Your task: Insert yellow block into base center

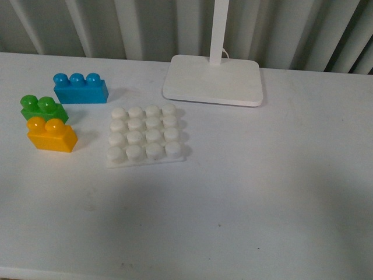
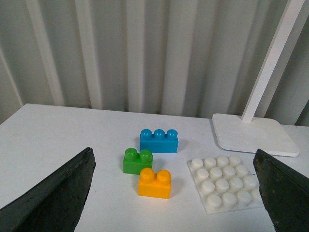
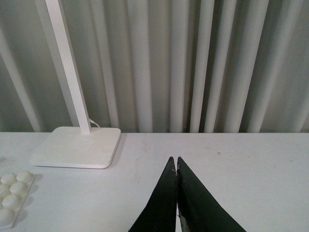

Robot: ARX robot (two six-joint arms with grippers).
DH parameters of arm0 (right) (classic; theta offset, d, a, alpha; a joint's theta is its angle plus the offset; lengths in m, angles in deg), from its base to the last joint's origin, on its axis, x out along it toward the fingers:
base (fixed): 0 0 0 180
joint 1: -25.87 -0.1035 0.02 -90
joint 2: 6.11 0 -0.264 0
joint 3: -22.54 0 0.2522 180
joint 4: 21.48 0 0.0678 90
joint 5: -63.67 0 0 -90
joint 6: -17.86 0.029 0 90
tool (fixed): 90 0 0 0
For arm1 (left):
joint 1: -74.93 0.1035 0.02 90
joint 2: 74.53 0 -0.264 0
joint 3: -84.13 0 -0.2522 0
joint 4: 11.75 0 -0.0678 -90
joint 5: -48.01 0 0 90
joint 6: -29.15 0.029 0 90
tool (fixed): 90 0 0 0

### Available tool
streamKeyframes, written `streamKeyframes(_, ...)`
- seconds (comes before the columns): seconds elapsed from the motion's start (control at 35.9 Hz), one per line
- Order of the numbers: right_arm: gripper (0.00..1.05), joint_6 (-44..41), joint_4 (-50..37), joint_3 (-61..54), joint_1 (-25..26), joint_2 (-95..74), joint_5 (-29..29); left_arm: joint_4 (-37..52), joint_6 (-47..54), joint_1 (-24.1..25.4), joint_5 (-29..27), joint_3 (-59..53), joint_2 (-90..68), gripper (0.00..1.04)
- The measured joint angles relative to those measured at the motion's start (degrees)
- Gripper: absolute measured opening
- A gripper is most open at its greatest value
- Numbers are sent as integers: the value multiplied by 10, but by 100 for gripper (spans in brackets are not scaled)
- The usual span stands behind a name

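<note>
Soft, even light; faint shadows

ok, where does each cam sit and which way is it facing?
Front: on the robot's body, looking down over the white table at the yellow two-stud plastic brick and white square studded plastic base; no arm shows.
Left wrist: on the left arm, low, facing that brick, the base and the ribbed wall; left claw shows wide open.
Right wrist: on the right arm, facing the wall and white lamp foot; right claw shows shut, empty.
Shared: all three see the base and lamp foot.
</note>
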State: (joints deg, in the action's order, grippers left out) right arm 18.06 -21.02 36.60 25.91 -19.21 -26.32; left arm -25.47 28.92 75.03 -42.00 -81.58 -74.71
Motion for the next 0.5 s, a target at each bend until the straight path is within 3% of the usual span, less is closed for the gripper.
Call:
streamKeyframes(0.28, 1, 0, 35, 0, 0, 35, 0, 0, 0, 0, 0, 0, 0, 98)
streamKeyframes(0.39, 1, 0, 126, 0, 0, 106, 0, 0, 0, 0, 0, 0, 0, 98)
streamKeyframes(0.5, 1, 0, 130, 0, 0, 128, 0, 0, 0, 0, 0, 0, 0, 98)
